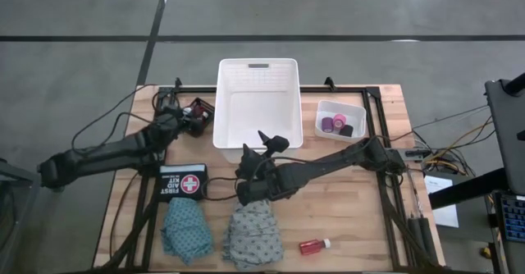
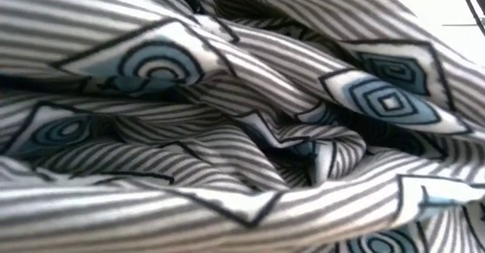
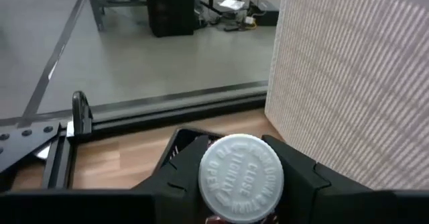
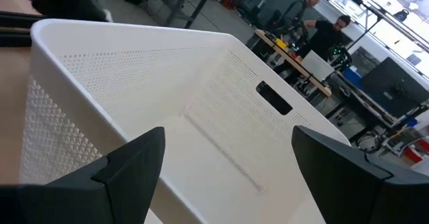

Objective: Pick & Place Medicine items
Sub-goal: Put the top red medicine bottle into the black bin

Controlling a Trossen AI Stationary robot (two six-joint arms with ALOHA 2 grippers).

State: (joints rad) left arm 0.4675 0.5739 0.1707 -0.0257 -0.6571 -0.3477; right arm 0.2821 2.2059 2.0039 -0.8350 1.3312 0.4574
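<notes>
Medicine items lay spread over the wooden counter [image 1: 369,216]. One red bottle [image 3: 241,177] was gripped in the jaws of the left gripper [image 1: 194,116], just beside the left wall of the white basket [image 1: 257,102] near the counter's far edge; in the left wrist view its white cap faced the camera between the two dark fingers [image 3: 308,180], with the basket's perforated wall close alongside. A second red bottle [image 1: 313,245] lay on its side near the front edge, right of the grey cloth [image 1: 253,235]. The teal cloth [image 1: 185,229] sat bunched toward the front left corner, and the grey cloth beside it filled the whole low view with stripes and blue diamonds. Purple, pink and black rolls [image 1: 336,126] rested in a small clear tub [image 1: 358,112] to the right of the basket. A black first aid pouch [image 1: 182,180] lay behind the teal cloth.

The right gripper [image 1: 269,139] hovered at the basket's near rim, its jaws spread wide and holding nothing; the right wrist view looked between them into the bare basket. People [image 4: 330,31] stood at benches in the room beyond.
</notes>
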